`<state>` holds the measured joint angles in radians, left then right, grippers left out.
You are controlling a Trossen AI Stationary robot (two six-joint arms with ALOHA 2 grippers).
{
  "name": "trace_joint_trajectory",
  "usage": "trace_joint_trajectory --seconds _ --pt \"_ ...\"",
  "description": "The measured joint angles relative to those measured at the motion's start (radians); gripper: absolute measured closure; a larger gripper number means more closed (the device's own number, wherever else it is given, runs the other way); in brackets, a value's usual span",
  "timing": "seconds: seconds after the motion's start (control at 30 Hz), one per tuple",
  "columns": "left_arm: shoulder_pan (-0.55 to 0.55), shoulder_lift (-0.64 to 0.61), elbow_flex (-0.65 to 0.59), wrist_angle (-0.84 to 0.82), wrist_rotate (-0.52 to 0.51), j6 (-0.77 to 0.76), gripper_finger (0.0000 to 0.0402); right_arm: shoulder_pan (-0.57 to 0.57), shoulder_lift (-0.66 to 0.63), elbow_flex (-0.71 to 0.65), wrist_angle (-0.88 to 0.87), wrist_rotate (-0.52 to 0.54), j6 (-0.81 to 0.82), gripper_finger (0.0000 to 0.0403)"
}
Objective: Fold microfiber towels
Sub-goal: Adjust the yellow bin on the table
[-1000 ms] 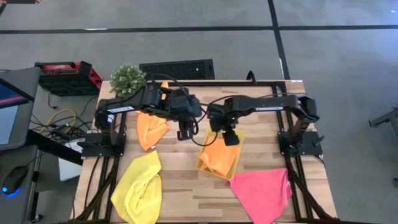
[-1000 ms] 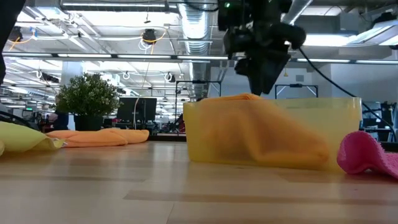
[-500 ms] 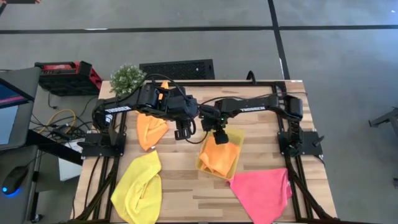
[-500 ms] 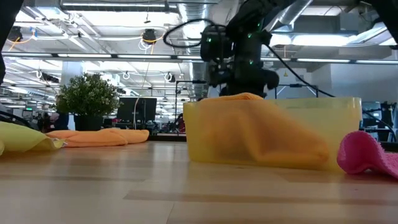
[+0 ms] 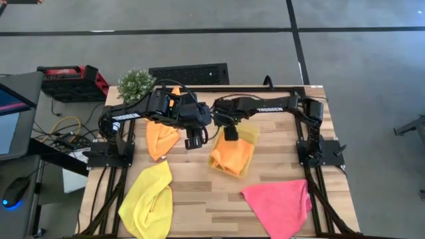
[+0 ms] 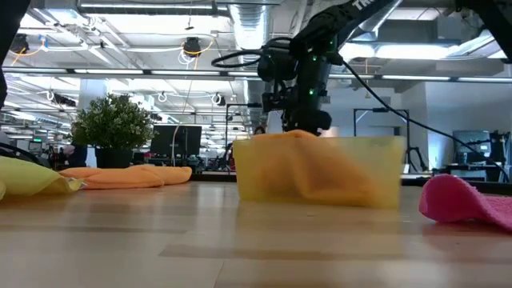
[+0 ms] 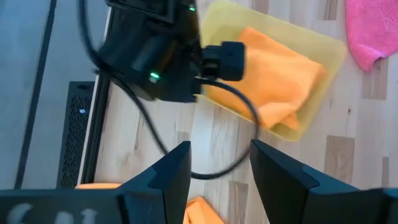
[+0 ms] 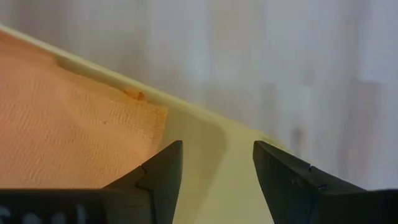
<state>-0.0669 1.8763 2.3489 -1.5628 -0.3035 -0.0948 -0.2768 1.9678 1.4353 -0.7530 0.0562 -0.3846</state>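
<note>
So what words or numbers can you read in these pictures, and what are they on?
"TROSSEN": white letters on the right arm, seen from above.
White letters on the left arm: too small to read.
White letters on an arm at the top of the low view: cut off, unreadable.
Towels and tray: no writing visible.

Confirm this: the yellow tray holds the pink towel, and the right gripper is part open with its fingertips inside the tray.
Wrong towel. The yellow tray holds an orange towel; the pink towel lies on the table beside it, as the high view shows. The right gripper is indeed part open with its fingertips inside the tray.
</note>
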Motion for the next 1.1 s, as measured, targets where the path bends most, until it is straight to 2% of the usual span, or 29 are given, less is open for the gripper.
trace_joint_trajectory --seconds 0.27,0.43,0.57,0.67,0.83,1.0,1.1 --pt "0.000 0.000 0.000 -0.009 0.000 -0.030 0.0244 -0.064 -0.034 0.000 -0.009 0.027 0.019 0.0182" --pt "0.000 0.000 -0.006 -0.006 0.002 -0.078 0.0244 -0.061 -0.187 0.018 -0.068 0.023 0.041 0.0182" --pt "-0.001 0.000 -0.057 -0.008 0.005 -0.163 0.0244 -0.084 -0.314 0.018 -0.136 0.024 0.071 0.0182" --pt "0.000 0.000 -0.126 -0.008 0.020 -0.268 0.0244 -0.127 -0.383 0.004 -0.199 0.024 0.097 0.0182" --pt "0.003 0.002 -0.274 0.062 0.037 -0.311 0.0244 -0.234 -0.429 -0.004 -0.296 0.024 0.162 0.0182" --pt "0.022 0.002 -0.472 0.136 0.063 -0.372 0.0244 -0.327 -0.385 -0.004 -0.362 0.024 0.170 0.0182" --pt "0.025 0.002 -0.567 0.208 0.123 -0.386 0.0244 -0.354 -0.329 -0.004 -0.374 0.020 0.150 0.0182"
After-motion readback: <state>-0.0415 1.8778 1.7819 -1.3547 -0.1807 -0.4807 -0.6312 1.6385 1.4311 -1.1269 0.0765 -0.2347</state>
